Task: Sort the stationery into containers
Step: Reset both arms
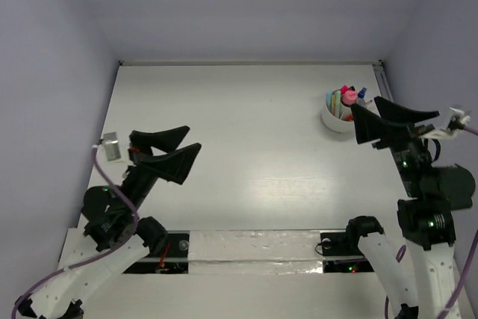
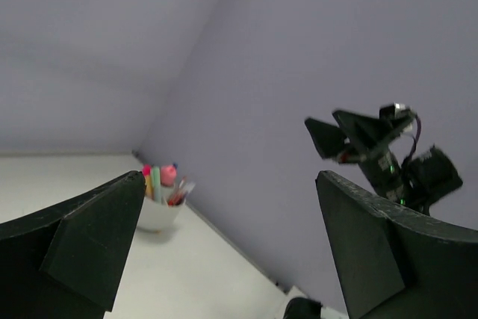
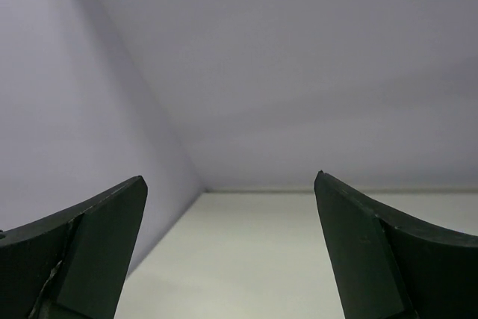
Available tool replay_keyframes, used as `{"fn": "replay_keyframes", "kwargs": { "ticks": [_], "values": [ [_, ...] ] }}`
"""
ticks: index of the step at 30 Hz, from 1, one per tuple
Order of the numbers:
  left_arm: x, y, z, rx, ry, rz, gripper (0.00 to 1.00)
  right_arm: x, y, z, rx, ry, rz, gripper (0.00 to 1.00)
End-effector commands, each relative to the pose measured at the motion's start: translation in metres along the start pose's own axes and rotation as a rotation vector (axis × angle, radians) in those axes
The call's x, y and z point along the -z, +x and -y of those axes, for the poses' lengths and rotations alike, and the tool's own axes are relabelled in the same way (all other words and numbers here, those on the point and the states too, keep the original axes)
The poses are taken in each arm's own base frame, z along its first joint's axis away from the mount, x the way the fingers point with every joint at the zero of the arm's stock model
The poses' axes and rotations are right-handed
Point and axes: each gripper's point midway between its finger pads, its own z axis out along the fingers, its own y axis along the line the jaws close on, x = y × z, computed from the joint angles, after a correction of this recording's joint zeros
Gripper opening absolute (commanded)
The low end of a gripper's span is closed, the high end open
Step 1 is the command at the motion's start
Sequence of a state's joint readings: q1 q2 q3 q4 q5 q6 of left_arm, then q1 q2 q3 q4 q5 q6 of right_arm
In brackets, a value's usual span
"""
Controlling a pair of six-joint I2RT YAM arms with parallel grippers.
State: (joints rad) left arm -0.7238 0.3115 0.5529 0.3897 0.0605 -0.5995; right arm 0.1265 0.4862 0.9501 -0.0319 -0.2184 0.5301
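A small white round cup (image 1: 336, 119) stands at the far right of the table, holding several stationery items (image 1: 346, 99): pink, yellow, pale-green, blue and red. It also shows in the left wrist view (image 2: 158, 214), with the stationery (image 2: 166, 181) sticking up out of it. My left gripper (image 1: 163, 150) is open and empty, raised over the left side of the table. My right gripper (image 1: 373, 119) is open and empty, raised just right of the cup. The right wrist view shows only bare table and walls between its fingers.
Lilac walls enclose the white table (image 1: 246, 155) on the left, far and right sides. A taped strip (image 1: 254, 248) runs along the near edge between the arm bases. The right arm (image 2: 396, 162) shows in the left wrist view.
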Motion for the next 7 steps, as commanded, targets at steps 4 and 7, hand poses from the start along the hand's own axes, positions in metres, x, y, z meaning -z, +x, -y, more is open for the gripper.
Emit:
{"fn": "replay_keyframes", "kwargs": {
  "ticks": [4,7],
  "values": [
    [0.015,-0.041,-0.011,-0.127,-0.152,0.076,0.99,0.012,0.028,0.005,-0.053,0.011,-0.087,1.00],
    [0.018,-0.030,-0.033,-0.145,-0.248,0.039,0.99,0.010,0.045,0.008,-0.082,-0.006,-0.126,1.00]
  ]
}}
